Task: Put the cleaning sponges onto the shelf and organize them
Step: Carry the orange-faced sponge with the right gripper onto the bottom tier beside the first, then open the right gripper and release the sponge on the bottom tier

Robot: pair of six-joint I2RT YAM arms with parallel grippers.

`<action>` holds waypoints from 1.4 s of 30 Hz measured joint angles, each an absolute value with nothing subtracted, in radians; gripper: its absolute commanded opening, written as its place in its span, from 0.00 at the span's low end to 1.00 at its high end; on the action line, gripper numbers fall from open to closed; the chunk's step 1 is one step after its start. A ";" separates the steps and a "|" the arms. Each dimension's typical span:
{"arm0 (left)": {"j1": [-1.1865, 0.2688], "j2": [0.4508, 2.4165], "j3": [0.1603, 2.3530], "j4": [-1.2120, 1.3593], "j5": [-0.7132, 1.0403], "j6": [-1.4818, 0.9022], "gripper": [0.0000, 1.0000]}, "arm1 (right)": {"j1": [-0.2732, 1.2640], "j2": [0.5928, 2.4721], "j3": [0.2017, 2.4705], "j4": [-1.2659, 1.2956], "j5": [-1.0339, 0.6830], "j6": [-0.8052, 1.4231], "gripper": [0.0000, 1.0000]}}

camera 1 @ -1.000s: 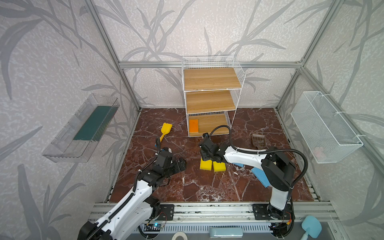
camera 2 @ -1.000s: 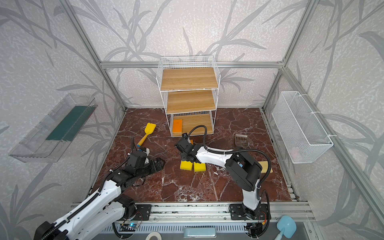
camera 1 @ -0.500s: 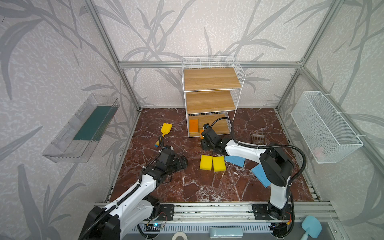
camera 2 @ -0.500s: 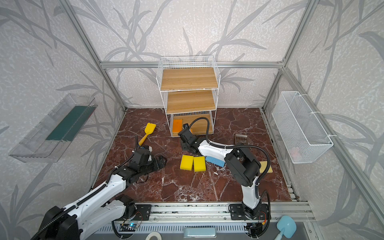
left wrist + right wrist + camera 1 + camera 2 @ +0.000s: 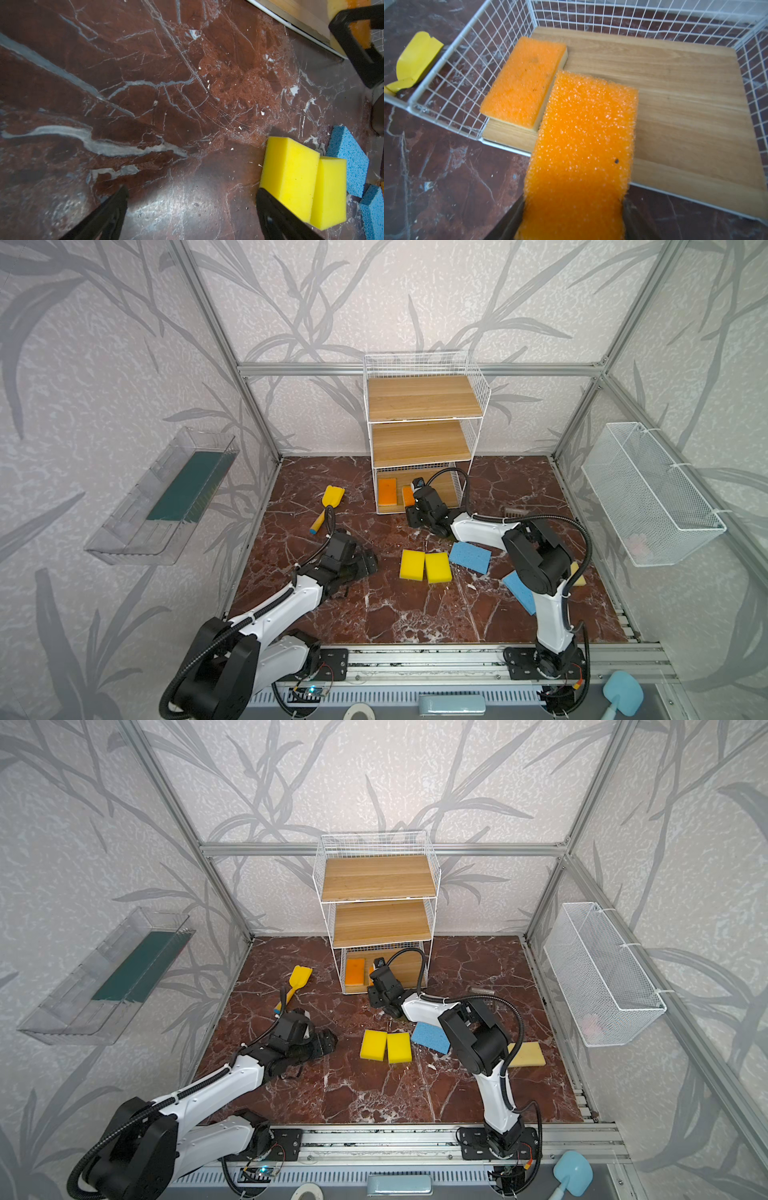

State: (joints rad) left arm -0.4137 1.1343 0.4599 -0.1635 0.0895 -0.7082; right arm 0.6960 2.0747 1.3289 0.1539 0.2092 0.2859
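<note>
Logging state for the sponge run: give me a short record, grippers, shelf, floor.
left gripper: open, empty, low over the floor, apart from the yellow sponges
right gripper: shut on held orange sponge, at the front of the shelf bottom tier
shelf: placed orange sponge flat on bottom tier, orange face up; upper two tiers bare
floor: two yellow sponges side by side, two blue sponges, one beige-up sponge
other: toy shovel on floor

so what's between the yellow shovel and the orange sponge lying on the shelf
The shelf's wire-grid side and some bare floor, seen in the right wrist view.
</note>
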 measured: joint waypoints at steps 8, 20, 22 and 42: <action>-0.417 1.157 0.477 -0.153 0.072 -0.698 0.97 | 0.692 2.170 1.344 0.265 0.198 0.258 0.63; -0.417 1.181 0.477 -0.151 0.068 -0.692 0.97 | 0.670 2.206 1.485 0.255 0.215 0.273 0.65; -0.417 1.187 0.477 -0.149 0.068 -0.691 0.97 | 0.666 2.222 1.512 0.233 0.221 0.282 0.66; -0.417 1.208 0.484 -0.142 0.069 -0.692 0.97 | 0.644 2.322 1.676 0.033 0.183 0.344 0.79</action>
State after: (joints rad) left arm -0.4168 1.2079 0.4843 -0.1421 0.0692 -0.6918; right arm 0.6441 2.3222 1.6764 0.0334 0.1825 0.3443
